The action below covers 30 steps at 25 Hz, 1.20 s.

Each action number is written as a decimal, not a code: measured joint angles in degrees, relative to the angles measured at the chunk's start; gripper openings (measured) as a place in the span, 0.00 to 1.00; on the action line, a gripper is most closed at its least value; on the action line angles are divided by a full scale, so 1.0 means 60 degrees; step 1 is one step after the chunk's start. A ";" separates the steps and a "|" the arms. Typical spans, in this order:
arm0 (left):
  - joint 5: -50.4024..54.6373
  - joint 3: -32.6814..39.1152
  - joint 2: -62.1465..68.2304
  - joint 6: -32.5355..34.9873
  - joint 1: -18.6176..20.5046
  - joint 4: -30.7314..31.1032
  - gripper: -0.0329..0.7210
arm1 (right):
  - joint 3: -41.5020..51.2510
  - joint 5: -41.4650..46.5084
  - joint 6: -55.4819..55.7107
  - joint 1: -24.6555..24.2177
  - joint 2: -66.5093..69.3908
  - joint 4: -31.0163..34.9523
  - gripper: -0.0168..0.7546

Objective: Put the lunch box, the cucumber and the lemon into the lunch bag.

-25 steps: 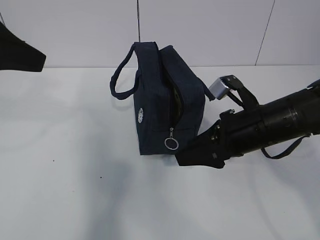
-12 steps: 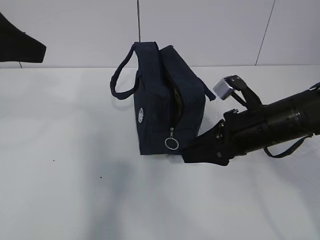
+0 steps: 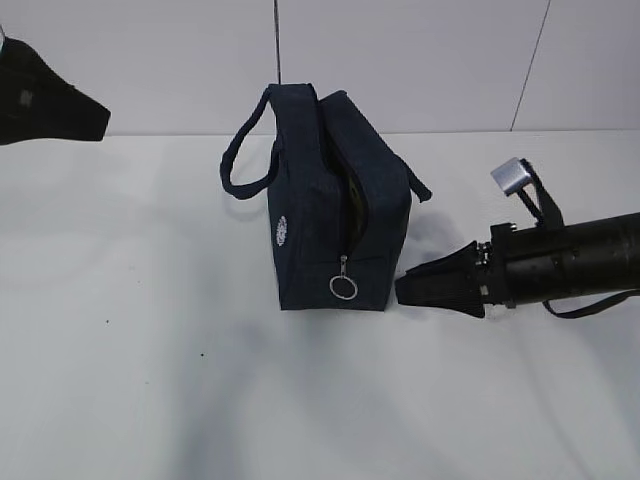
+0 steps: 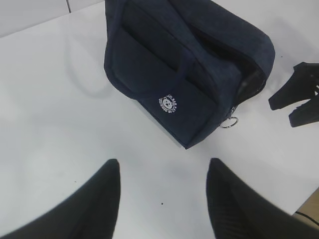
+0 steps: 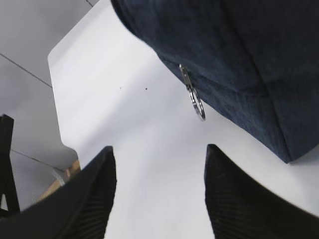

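The dark navy lunch bag (image 3: 335, 215) stands on the white table with its zipper partly open and a silver ring pull (image 3: 343, 287) hanging at the front. It also shows in the left wrist view (image 4: 184, 64) and the right wrist view (image 5: 239, 55). The lunch box, cucumber and lemon are out of view; a yellowish glint shows inside the zipper gap. My right gripper (image 3: 405, 290) is open and empty, just right of the bag's base, as the right wrist view (image 5: 159, 154) shows too. My left gripper (image 4: 163, 167) is open and empty, raised at the far left.
The white table (image 3: 150, 380) stretches around the bag. A white wall (image 3: 420, 60) stands behind it. The table's edge and a dark stand (image 5: 7, 164) show at the left of the right wrist view.
My right gripper has drawn back to the right, away from the bag's lower corner. My left gripper has shifted slightly right at the top left. The bag has not moved.
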 joint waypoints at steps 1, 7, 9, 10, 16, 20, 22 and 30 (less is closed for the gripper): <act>-0.0051 0.0000 0.0062 0.0022 0.0000 0.0000 0.55 | 0.0000 0.0001 -0.0201 0.0000 0.0098 0.0020 0.57; -0.0111 0.0000 0.0352 0.0067 0.0000 0.0080 0.55 | 0.0000 0.0015 -0.2161 0.0017 0.0434 0.0217 0.60; -0.0119 0.0000 0.0468 0.0067 0.0000 0.0100 0.55 | 0.0000 0.0015 -0.2834 0.0017 0.0434 0.0354 0.63; -0.0119 0.0000 0.0506 0.0067 0.0000 0.0117 0.54 | 0.0000 0.0015 -0.3129 0.0036 0.0434 0.0417 0.65; -0.0301 0.0000 0.0557 0.0067 0.0000 0.0235 0.50 | 0.0000 0.0038 -0.4037 0.0117 0.0434 0.0887 0.69; -0.0395 0.0000 0.0557 0.0067 0.0000 0.0328 0.50 | -0.0019 0.0038 -0.4489 0.0529 0.0450 0.0991 0.69; -0.0432 0.0000 0.0557 0.0067 0.0000 0.0350 0.49 | -0.0019 0.0018 -0.4689 0.0802 0.0450 0.1037 0.69; -0.0432 0.0000 0.0557 0.0067 0.0000 0.0372 0.49 | -0.0102 -0.0363 -0.5122 0.1074 0.0794 0.1631 0.69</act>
